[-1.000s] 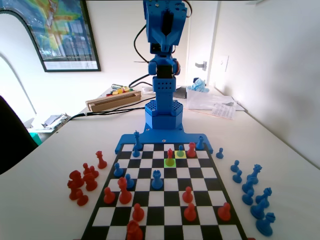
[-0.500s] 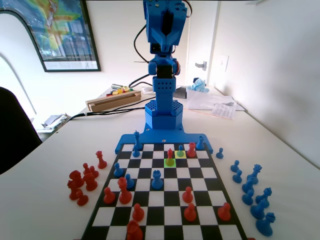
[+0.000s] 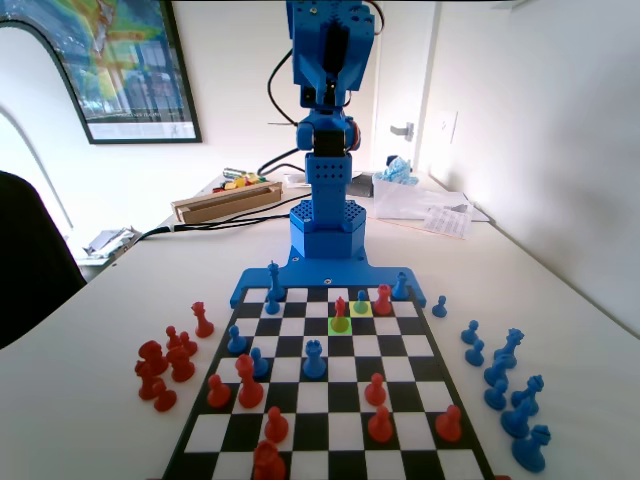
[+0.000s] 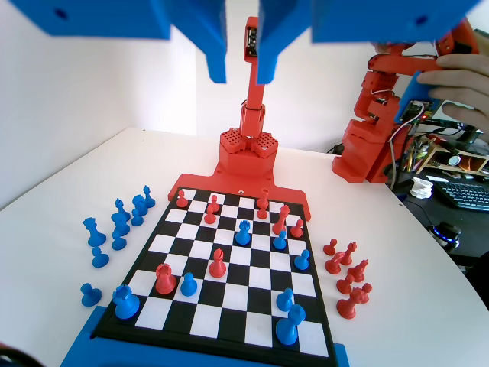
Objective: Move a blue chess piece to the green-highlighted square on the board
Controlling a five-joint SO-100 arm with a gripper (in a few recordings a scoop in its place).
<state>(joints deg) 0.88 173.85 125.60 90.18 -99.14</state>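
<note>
A blue robot arm stands upright at the far end of the board in the fixed view, folded high above its base. In the wrist view the gripper hangs from the top edge with its two jaws close together and nothing between them; it looks down the length of the board from well above, likely parked there for a clear look before reaching.

In the fixed view the green-highlighted square lies in the second row from the board's far edge, near the middle. A red bishop stands on it. The blue chess piece, a small round-headed pawn, stands on the yellow-tinted square, which touches the green one diagonally, one row nearer the far edge and one column to the right. This looks like a diagonal capture, so the red bishop probably has to come off first.

A taller red piece stands just beside the blue pawn on its right, leaving little room for the jaws. Other blue and red pieces are scattered over the board. Off the board, red pieces cluster on the table near the left edge and blue pieces line the table near the right edge.
</note>
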